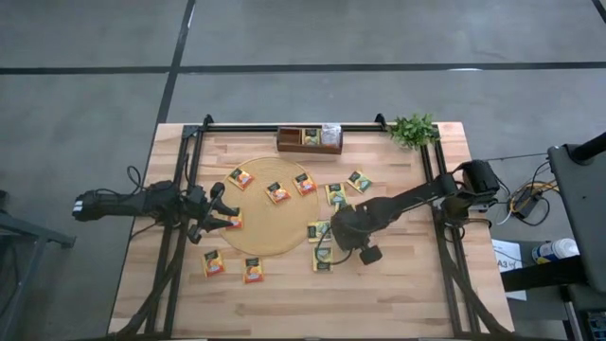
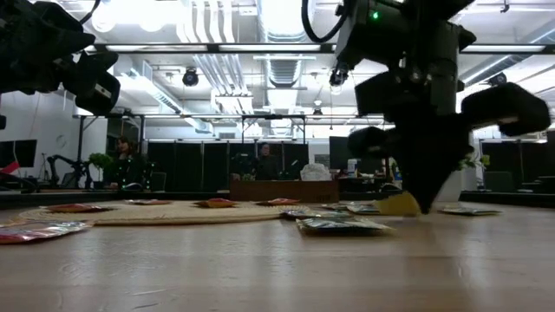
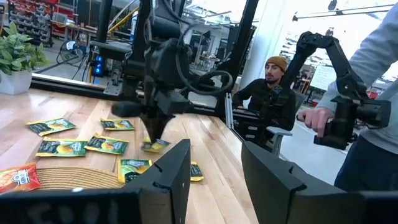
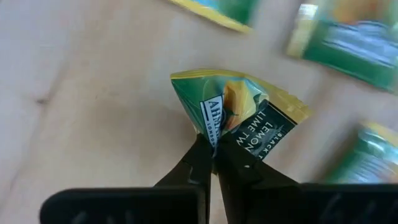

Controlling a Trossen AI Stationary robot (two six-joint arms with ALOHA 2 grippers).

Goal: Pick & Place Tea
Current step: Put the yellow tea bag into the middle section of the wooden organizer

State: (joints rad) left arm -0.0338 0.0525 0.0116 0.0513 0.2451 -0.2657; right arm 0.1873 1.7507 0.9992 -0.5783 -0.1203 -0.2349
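Observation:
Small tea sachets lie flat on the round tan mat (image 1: 275, 223) and on the wood around it: orange ones (image 1: 240, 178), green-yellow ones (image 1: 359, 180). My right gripper (image 1: 333, 248) stands near the mat's right rim, pointing down, shut on a green-yellow sachet (image 4: 239, 109), which also shows in the low view (image 2: 397, 205) and the left wrist view (image 3: 155, 145). My left gripper (image 1: 225, 212) hovers open at the mat's left rim, close to an orange sachet (image 1: 234, 222), touching nothing; its fingers (image 3: 177, 171) show apart. My right gripper pinches the green-yellow sachet by its edge (image 4: 214, 140) between the two fingertips (image 4: 199, 158), coming from above and pointing down. The sachet is creased where the fingers meet and sits tilted, low over the wood. Whether its low edge still touches the table, I cannot tell.
The brown wooden tray (image 1: 309, 140) stands at the far edge with sachets in it, and a small green plant (image 1: 413, 129) stands at the far right corner. More sachets lie close under the right gripper (image 1: 323, 262). People sit and stand beyond the table's right side (image 3: 273, 93).

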